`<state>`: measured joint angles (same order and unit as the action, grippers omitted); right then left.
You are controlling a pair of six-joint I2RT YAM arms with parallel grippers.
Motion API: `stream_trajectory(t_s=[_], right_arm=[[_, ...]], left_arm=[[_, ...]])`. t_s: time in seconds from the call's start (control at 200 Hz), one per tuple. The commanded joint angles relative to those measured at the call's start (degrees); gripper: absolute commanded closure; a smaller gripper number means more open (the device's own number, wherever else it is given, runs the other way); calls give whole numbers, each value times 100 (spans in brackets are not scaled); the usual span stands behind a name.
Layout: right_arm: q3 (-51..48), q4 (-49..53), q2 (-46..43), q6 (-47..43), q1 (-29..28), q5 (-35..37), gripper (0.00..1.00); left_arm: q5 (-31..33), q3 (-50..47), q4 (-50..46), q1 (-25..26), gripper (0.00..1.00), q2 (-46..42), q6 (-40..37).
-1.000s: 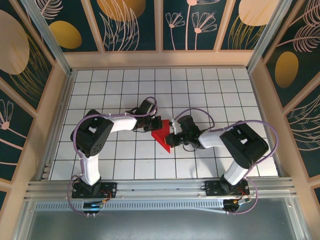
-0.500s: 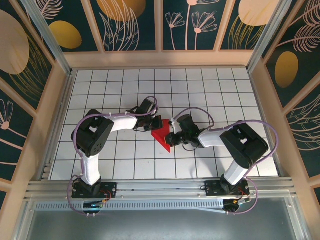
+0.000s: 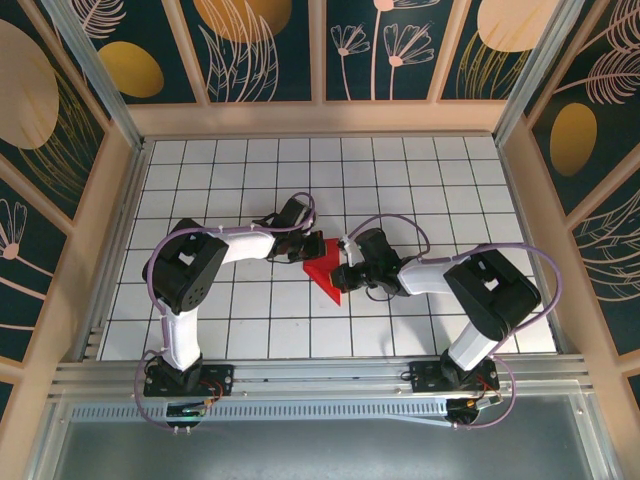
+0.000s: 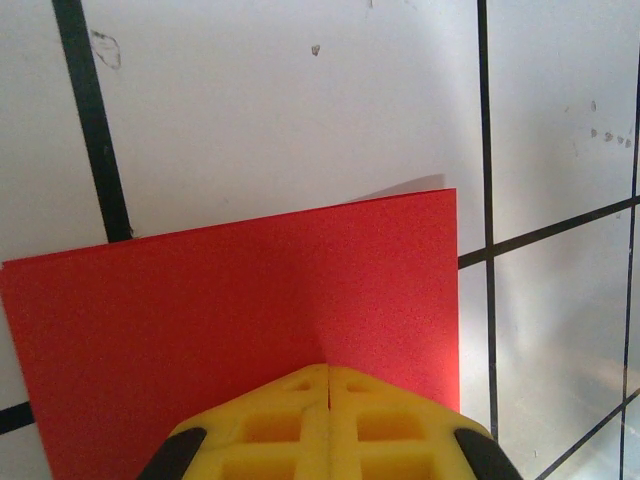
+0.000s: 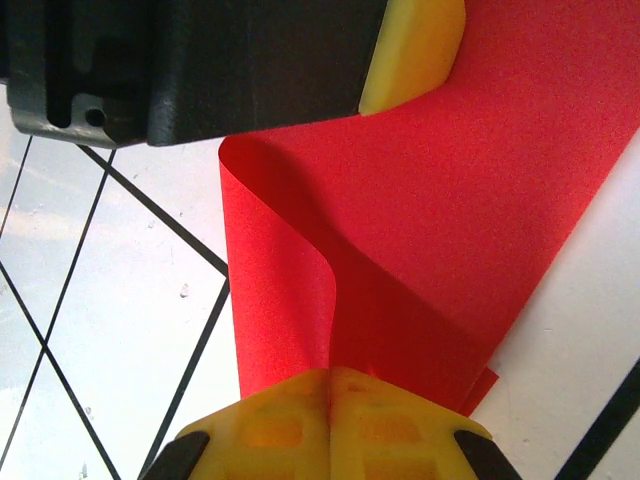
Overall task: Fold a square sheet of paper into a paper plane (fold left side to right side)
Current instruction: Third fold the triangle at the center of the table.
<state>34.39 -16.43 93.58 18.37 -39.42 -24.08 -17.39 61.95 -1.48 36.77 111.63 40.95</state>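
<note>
The square sheet of paper (image 3: 325, 274) is bright red and folded into a pointed shape at the middle of the table. My left gripper (image 3: 311, 250) is shut, its yellow tips (image 4: 328, 368) resting on the flat red paper (image 4: 230, 290) near its far end. My right gripper (image 3: 340, 270) is shut on a flap of the paper (image 5: 280, 290) that curls up off the flat layers (image 5: 470, 190) into its fingertips (image 5: 328, 372). The left gripper's yellow finger (image 5: 415, 50) presses the sheet at the top of the right wrist view.
The white table (image 3: 420, 180) has a black grid and is walled by wooden rails (image 3: 320, 118) at the back and sides. Both arms reach inward and meet over the paper. A metal rail (image 3: 320, 375) runs along the near edge.
</note>
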Motion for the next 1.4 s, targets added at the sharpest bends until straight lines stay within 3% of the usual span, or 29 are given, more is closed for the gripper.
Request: stream_trajectory(t_s=[0.0,1.396], right_arm=[[85,41,-20,-48,9,61,100],[235,60,355,-60,5,149,100]], left_arm=[[143,-33,-222,18,100,282,1],[88,-87,-145,27,100,258,50]])
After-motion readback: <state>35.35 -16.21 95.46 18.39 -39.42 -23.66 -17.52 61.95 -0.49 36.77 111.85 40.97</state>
